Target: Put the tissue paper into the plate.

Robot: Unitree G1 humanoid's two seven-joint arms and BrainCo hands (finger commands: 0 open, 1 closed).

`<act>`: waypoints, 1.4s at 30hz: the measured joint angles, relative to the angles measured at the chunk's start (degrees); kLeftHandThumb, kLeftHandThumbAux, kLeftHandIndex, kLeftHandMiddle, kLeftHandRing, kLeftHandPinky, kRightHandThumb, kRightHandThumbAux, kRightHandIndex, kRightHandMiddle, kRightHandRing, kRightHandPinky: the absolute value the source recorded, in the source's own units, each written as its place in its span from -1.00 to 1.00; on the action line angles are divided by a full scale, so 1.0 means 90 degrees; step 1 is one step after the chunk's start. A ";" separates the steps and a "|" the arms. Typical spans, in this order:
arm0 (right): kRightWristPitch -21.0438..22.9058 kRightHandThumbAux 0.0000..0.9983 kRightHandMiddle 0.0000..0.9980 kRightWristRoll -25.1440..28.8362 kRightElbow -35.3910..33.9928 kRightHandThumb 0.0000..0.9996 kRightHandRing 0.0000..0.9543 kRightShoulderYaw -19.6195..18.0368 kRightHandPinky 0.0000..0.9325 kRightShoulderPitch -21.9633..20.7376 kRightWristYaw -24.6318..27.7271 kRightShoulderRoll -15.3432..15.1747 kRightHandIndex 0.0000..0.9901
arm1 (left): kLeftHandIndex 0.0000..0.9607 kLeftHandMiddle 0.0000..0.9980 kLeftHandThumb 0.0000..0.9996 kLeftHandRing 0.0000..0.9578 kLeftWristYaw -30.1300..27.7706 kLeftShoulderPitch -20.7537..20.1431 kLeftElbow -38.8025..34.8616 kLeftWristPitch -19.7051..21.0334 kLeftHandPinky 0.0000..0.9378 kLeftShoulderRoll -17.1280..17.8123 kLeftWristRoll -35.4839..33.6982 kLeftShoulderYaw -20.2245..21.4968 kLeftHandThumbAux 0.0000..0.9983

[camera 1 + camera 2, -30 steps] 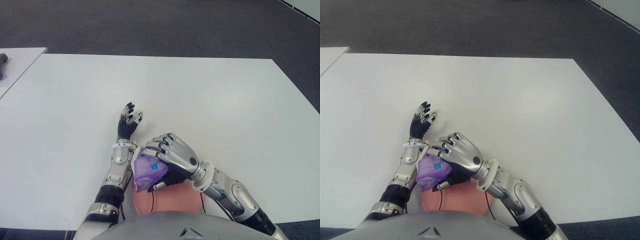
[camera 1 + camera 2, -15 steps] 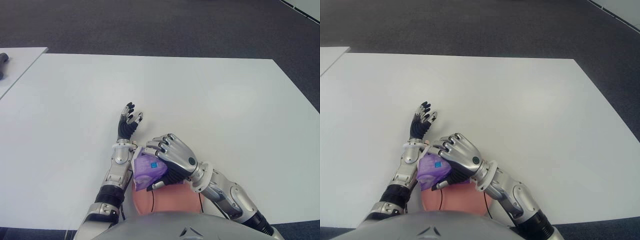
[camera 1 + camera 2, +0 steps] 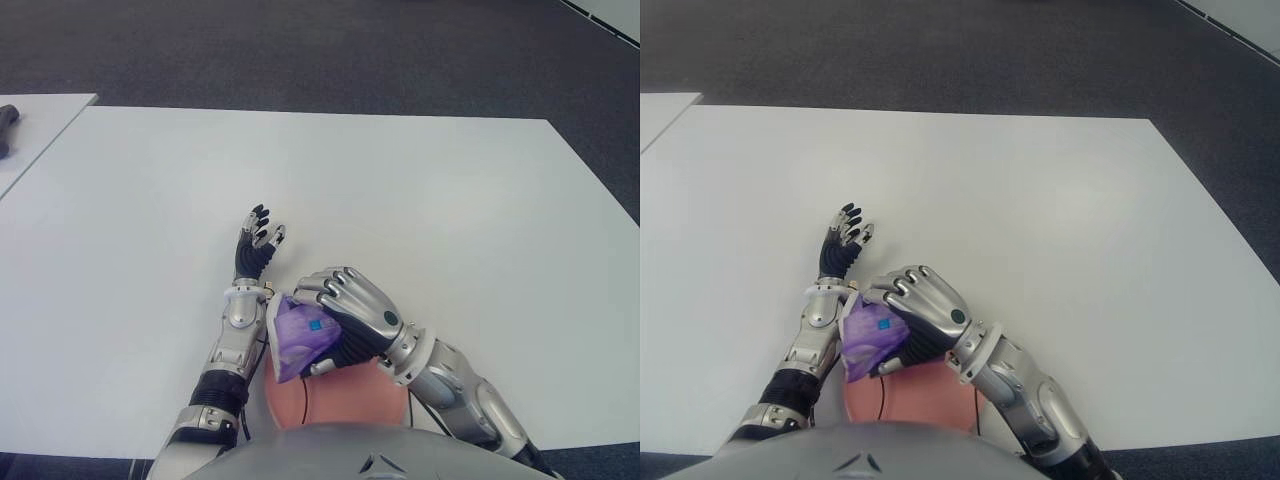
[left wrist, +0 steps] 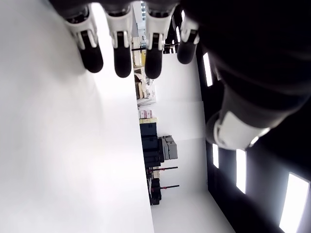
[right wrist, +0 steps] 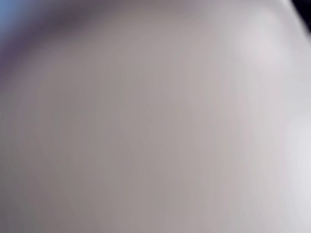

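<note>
Table (image 3: 420, 200), white, fills most of both eye views and runs well ahead of and to either side of both hands; dark carpet (image 3: 300, 50) lies beyond its far edge. Corner of a second white table (image 3: 40, 115) shows far off to the left of the left hand, with a dark object (image 3: 6, 125) on it, too cut off to identify.

Plate (image 3: 335, 400), pinkish-tan, sits at the near table edge directly below the right hand; only part of it shows, the rest hidden by the hand and by the robot's own torso (image 3: 350, 455). A thin dark cable (image 3: 304, 395) crosses in front of the plate's surface.

Right hand (image 3: 350, 315) is over the plate's far part, fingers curled around a purple tissue paper pack (image 3: 298, 335) with a small blue square mark on it. The pack is in the grasp, at the left side of the right hand and above the plate's left edge. Cannot tell whether the pack touches the plate. Right wrist view is a uniform blur, nothing readable.

Left hand (image 3: 256, 245) is just beyond and to the left of the right hand, over bare table, fingers extended and holding nothing; left wrist view shows its dark fingertips (image 4: 122, 58) straight out beside the table surface.
</note>
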 measured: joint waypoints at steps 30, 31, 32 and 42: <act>0.0291 0.12 -0.79 0.0470 -0.0288 -0.85 -0.73 -0.0508 -0.54 0.0310 0.0653 -0.0223 -0.76 | -0.75 -0.71 -0.44 -0.71 0.0000 -0.0002 -0.0149 0.0356 -0.65 0.0095 -0.0042 0.0025 0.28; 0.0291 0.12 -0.79 0.0478 -0.0288 -0.86 -0.73 -0.0524 -0.55 0.0320 0.0653 -0.0225 -0.76 | -0.75 -0.71 -0.43 -0.71 0.0000 -0.0002 -0.0154 0.0365 -0.65 0.0095 -0.0044 0.0026 0.28; 0.0291 0.12 -0.79 0.0482 -0.0289 -0.86 -0.73 -0.0544 -0.55 0.0332 0.0654 -0.0228 -0.76 | -0.75 -0.71 -0.43 -0.71 0.0000 -0.0002 -0.0161 0.0375 -0.65 0.0096 -0.0046 0.0027 0.28; 0.0406 0.15 -0.84 0.0609 -0.0303 -0.91 -0.76 -0.0682 -0.53 0.0348 0.0872 -0.0290 -0.86 | -0.75 -0.72 -0.41 -0.74 0.0000 -0.0002 -0.0191 0.0425 -0.70 0.0100 -0.0049 0.0033 0.27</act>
